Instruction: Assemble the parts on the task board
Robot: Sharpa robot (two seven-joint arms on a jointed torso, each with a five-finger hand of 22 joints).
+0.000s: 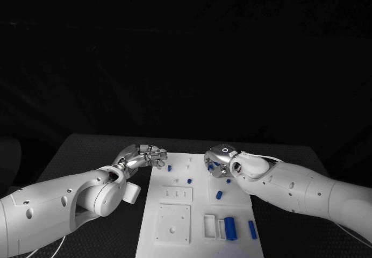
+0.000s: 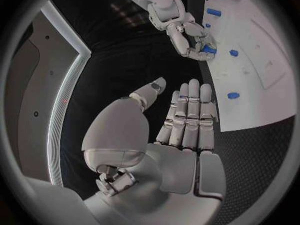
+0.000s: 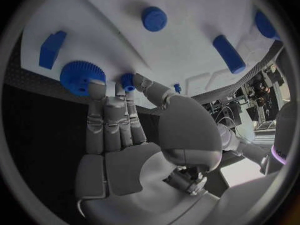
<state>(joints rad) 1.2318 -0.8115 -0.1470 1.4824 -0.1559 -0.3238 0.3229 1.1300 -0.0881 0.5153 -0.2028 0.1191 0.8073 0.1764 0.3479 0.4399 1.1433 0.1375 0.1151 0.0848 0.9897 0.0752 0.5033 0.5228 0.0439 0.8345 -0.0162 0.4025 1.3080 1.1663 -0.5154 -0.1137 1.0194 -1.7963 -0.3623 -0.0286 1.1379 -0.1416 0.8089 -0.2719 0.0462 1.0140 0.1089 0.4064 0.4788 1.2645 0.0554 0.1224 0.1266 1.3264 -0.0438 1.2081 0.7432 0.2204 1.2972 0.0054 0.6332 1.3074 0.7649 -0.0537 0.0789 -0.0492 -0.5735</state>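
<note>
The white task board (image 1: 194,215) lies mid-table with several blue parts on it. My right hand (image 1: 219,160) reaches down to the board's far end. In the right wrist view its thumb and a fingertip (image 3: 142,83) pinch a small blue peg (image 3: 128,81), beside a blue gear (image 3: 82,76) that another fingertip touches. The left wrist view shows that hand (image 2: 187,37) curled on a blue piece (image 2: 208,49). My left hand (image 1: 143,156) hovers off the board's far left corner; its fingers (image 2: 187,115) are straight, the thumb is apart, and it holds nothing.
Near the right hand lie a blue block (image 3: 51,49), a round knob (image 3: 154,18) and a blue cylinder (image 3: 228,53). Nearer me on the board lie a cylinder (image 1: 229,226) and a bar (image 1: 252,229). Black table (image 1: 77,156) surrounds the board.
</note>
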